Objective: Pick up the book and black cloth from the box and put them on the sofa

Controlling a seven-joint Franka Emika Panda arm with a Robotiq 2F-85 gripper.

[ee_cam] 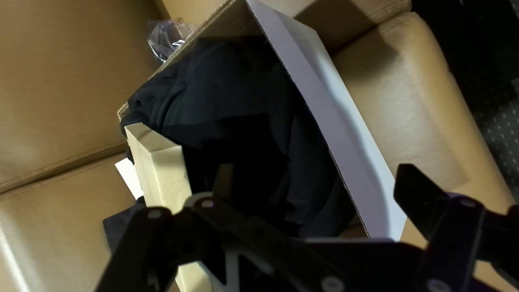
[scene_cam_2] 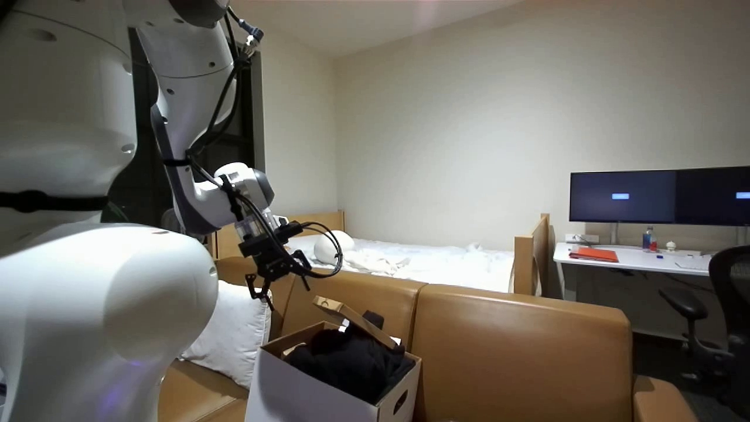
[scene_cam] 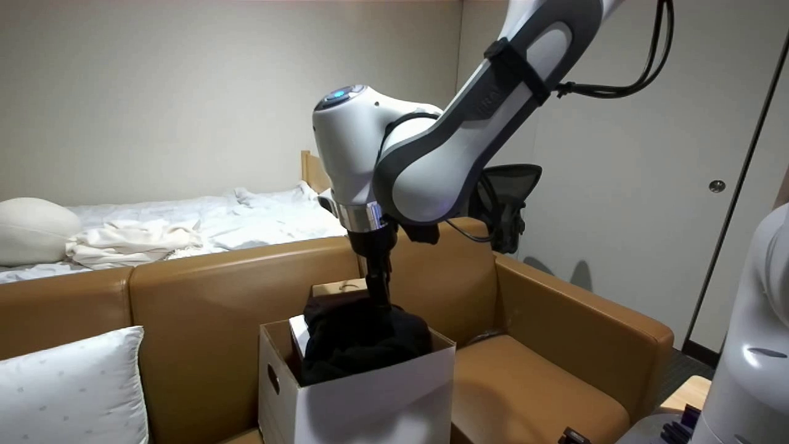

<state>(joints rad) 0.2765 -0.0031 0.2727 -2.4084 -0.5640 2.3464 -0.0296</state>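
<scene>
While the hand (scene_cam_2: 288, 296) hangs above the box (scene_cam_2: 310, 395), jaws well apart, nothing gripped, I note, rightward in an exterior view: black cloth (scene_cam_2: 351, 362) bunched inside, tan carton (scene_cam_2: 351, 317) tilted beside it. Book: I can't make it out. I judge this the approach to a carton pick; next move calls for descending, straddling its edge, then closing.

Holds a bed (scene_cam: 259, 213) under rumpled white bedding (scene_cam_2: 457, 266), sets a pale wall (scene_cam_2: 445, 135) behind it, and past its wooden end board (scene_cam_2: 525, 266) fits a white desk (scene_cam_2: 636, 261) with dark monitors (scene_cam_2: 644, 198), a black chair (scene_cam_2: 732, 293) and, farther off, a pale door (scene_cam: 641, 185) over dark carpet (scene_cam: 678, 370).
</scene>
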